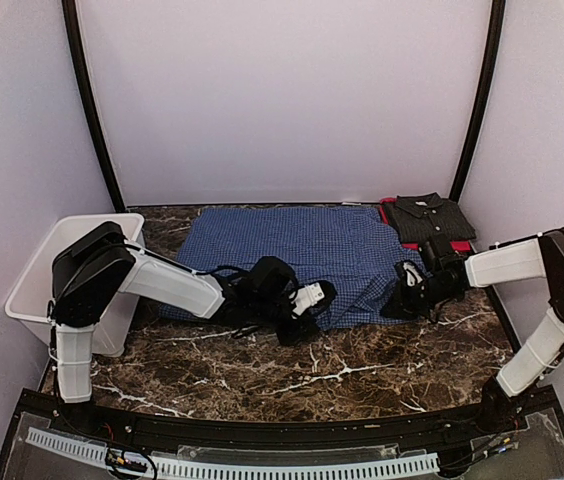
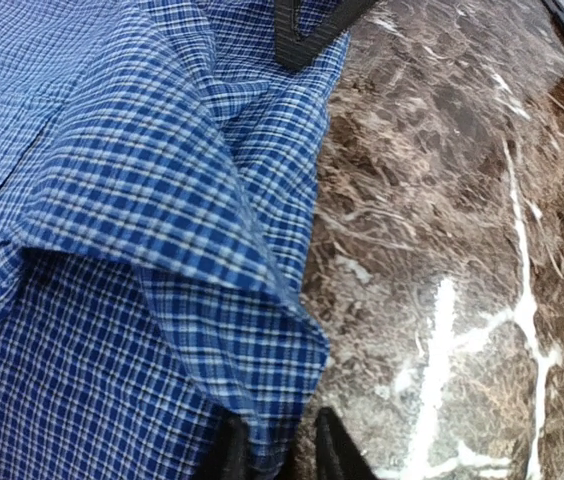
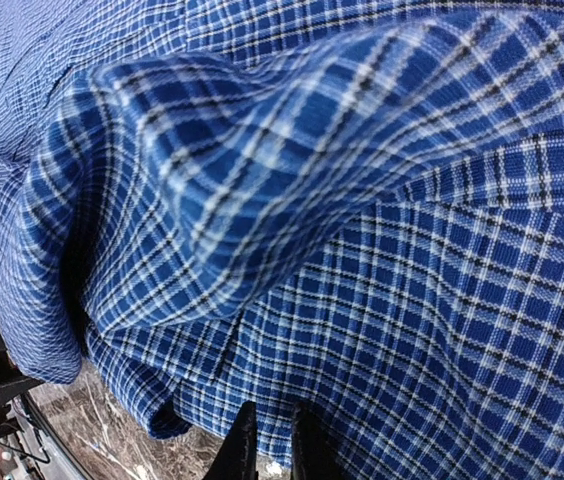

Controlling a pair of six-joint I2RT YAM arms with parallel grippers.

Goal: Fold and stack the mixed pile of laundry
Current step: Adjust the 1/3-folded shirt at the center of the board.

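While both arms are reaching low over the marble table (image 1: 362, 375), the left claw (image 2: 280, 455) is pinching the near hem of the blue checked shirt (image 1: 292, 245). Its two dark fingertips (image 2: 230, 450) are sitting close together, with the cloth edge running down between them. Just ahead of that claw the fabric is rising in a loose ridge, and to its right bare marble is showing.

The right claw (image 3: 274, 445) is clenching on that shirt too, at its near right corner. Its fingers are standing nearly together, and checked cloth is bunching up directly in front of them and filling almost the whole wrist view.

Between the two claws the shirt's near edge is lying along the table. Beyond both of them the rest of the garment is spreading flat toward the back wall.

Behind the right claw and slightly to its right, a dark collared shirt (image 1: 427, 218) is lying folded on top of a red cloth (image 1: 459, 246), just beside the checked shirt's far right corner. Well off to the left of the left claw, past its arm, a white basket (image 1: 32, 290) is standing at the table's left edge.
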